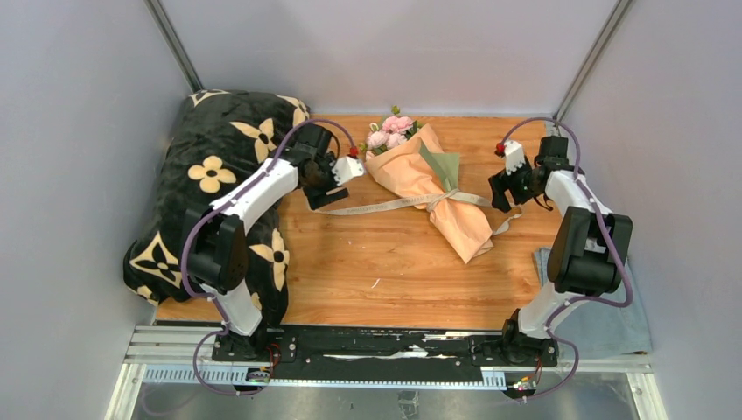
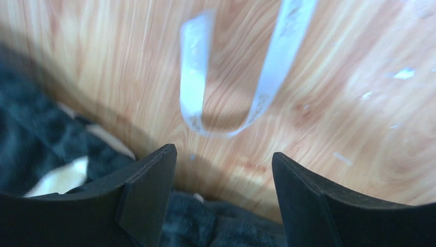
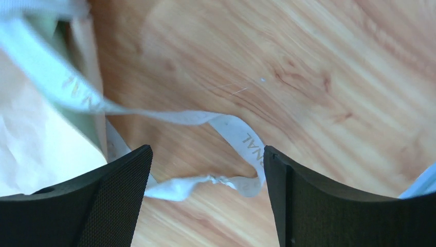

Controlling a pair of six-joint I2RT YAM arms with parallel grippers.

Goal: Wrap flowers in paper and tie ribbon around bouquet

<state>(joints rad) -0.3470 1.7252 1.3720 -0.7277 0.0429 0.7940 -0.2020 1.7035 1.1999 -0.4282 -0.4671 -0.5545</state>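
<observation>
The bouquet (image 1: 437, 197) lies slantwise on the wooden table (image 1: 376, 280). The pink flowers (image 1: 389, 131) point to the back, in a cone of peach-tan paper (image 1: 464, 229) with an olive green fold. The cream ribbon (image 1: 385, 205) goes round its middle, and its ends trail left and right. My left gripper (image 1: 325, 198) is open at the left end; a ribbon loop (image 2: 193, 87) lies on the wood ahead of the gripper (image 2: 223, 159), untouched. My right gripper (image 1: 502, 198) is open too. A twisted ribbon end (image 3: 241, 136) lies under that gripper (image 3: 208, 154), beside the paper (image 3: 31, 149).
A black blanket (image 1: 219, 149) with cream flower shapes covers the table's left side and shows under my left fingers (image 2: 149, 190). A grey-blue cloth (image 1: 612, 324) lies at the right edge. Grey walls close in on three sides.
</observation>
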